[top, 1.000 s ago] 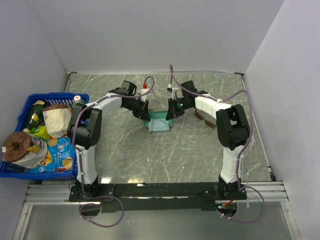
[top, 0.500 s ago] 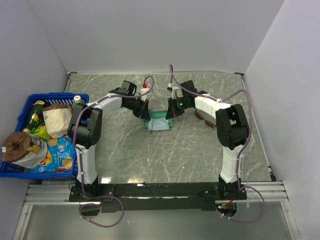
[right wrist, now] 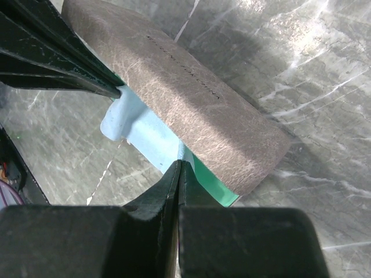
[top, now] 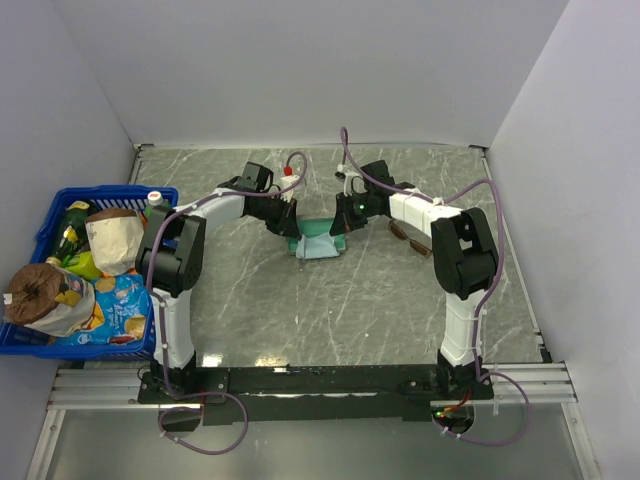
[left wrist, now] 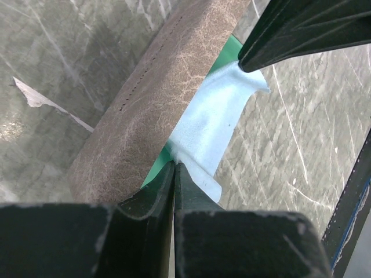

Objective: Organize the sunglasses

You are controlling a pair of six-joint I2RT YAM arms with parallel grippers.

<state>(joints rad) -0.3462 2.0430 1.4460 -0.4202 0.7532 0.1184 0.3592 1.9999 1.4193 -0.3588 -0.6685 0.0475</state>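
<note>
With the left gripper [left wrist: 174,167], pinched one corner of the blue cloth [left wrist: 217,116] at the bottom centre of the left wrist view, fingers pressed together with no gap showing. With the right gripper [right wrist: 180,164], pinched the opposite corner the same way, low in the middle of the right wrist view. Held the cloth spread between the two, over the green lining [right wrist: 215,184] of the open case [left wrist: 152,104] and right against its brown shell. Left the sunglasses [top: 408,238] lying on the table [top: 300,310], right of centre in the overhead view, just beside the right forearm, well apart from the case and touched by neither gripper.

Risked, by this reading, a slipped corner if pulled apart any harder, since only a thin edge of fabric sat in each grip. Risked a bunched or skewed cloth in the case if let go unevenly, which would probably leave poor room for the sunglasses. Risked shoving the light case across the table by dipping too low against its shell. Risked sweeping the sunglasses aside with the right forearm on any swing toward the right of the overhead view.
</note>
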